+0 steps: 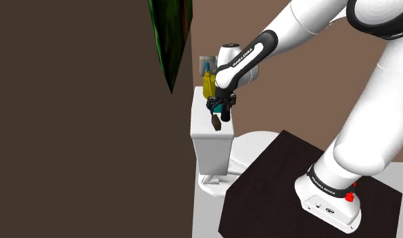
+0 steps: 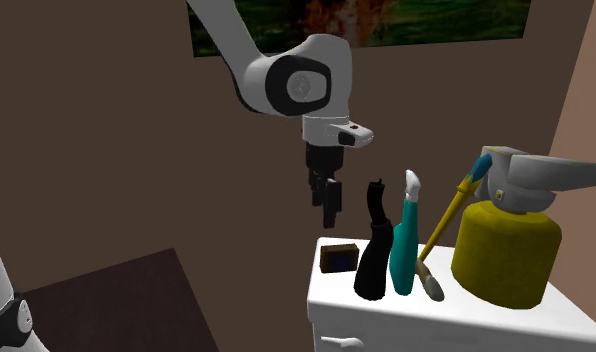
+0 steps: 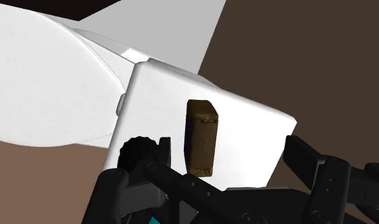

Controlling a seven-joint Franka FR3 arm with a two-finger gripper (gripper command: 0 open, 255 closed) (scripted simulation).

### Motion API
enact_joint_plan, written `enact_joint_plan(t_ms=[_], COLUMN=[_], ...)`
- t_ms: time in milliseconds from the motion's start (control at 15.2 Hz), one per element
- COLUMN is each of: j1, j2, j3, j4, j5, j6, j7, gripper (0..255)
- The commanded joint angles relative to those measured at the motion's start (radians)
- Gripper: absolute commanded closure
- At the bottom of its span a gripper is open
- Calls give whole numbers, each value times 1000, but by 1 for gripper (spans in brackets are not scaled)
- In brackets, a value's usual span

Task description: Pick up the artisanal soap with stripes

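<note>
Brown-walled bathroom, white toilet tank lid (image 2: 386,310) as the work surface. At its near left corner in the second exterior view: small dark brown soap block (image 3: 201,137), stripes not discernible, just left of a black bottle (image 2: 374,255) and apart from it. Straight above, not touching: black two-finger gripper (image 2: 329,203), fingers spread wide. Seen along the hand, long axis of the bar running away between the fingers, closer to one than the other. Probably a slight sideways centring, then straight descent.
</note>
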Motion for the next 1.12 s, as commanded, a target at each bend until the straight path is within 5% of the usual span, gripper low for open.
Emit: enact_joint_plan(t_ms=[0, 264, 924, 990, 1056], j1=[-6, -6, -9, -9, -9], j2=[87, 246, 353, 353, 353], j3=[-10, -26, -23, -23, -23], j4=[46, 145, 170, 170, 170], j5=[-5, -11, -4, -4, -4], j6=[39, 94, 176, 176, 176], j7=[10, 41, 36, 36, 36], gripper=[0, 0, 0, 255, 255])
